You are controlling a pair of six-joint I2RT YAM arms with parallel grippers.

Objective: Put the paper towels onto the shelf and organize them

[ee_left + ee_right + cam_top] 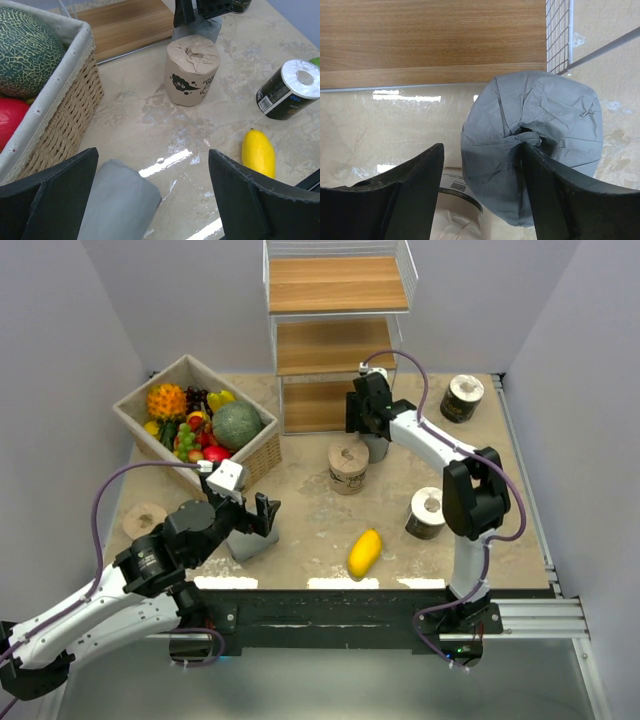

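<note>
**Pick-up step.** The right gripper is working at the far grey roll, which is standing on the table just in front of the lowest board of the shelf. Its fingers are standing parted. One is overlapping the roll near its core and the other is sitting apart from the wall, so no grip is showing yet. Next, as judged here, the fingers need closing on the wall, then lifting the roll to a board. The left gripper is hovering wide open, with the near grey roll lying on the table well below its fingers.
</note>
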